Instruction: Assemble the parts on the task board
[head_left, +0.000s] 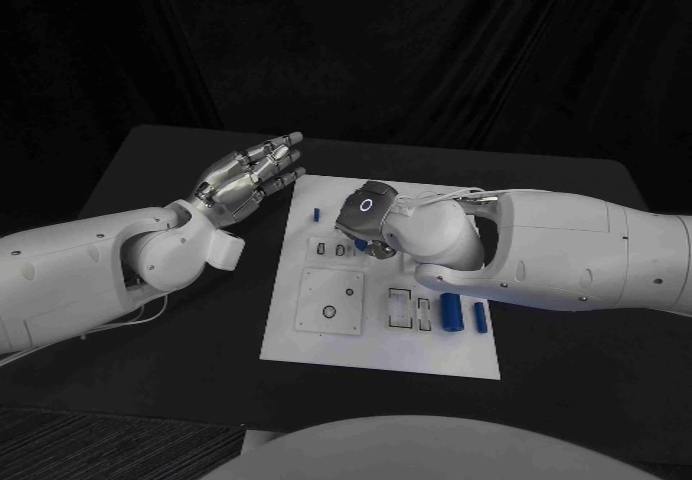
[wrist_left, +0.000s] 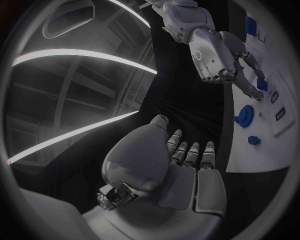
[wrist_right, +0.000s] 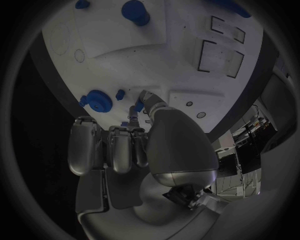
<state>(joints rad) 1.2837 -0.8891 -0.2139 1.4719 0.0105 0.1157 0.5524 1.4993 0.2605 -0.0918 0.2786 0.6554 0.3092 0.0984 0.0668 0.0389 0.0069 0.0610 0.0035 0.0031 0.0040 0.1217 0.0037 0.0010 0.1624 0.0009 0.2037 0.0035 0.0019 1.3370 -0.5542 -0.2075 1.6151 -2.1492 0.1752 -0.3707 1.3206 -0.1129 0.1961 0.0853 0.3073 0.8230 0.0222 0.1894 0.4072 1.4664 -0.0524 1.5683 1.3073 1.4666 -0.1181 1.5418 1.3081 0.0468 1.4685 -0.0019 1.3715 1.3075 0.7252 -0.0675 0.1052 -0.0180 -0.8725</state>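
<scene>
Your right robot hand (head_left: 372, 222) sits low over the task board (head_left: 332, 345) at the surface's centre, fingertips (wrist_right: 139, 106) on a small blue part (wrist_right: 139, 104); whether it's truly pinched, I cannot tell. Your left robot hand (head_left: 248, 175) hovers open at ten o'clock. Expect light, rigid, slick plastic: take it by its sides, gently. Two blue cylinders (head_left: 451, 312) lie at four o'clock.

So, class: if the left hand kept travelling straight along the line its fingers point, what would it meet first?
Probably nothing: the left hand is flat and open beside the task board, fingers aimed over bare black table past its far corner. Height is unclear.
</scene>
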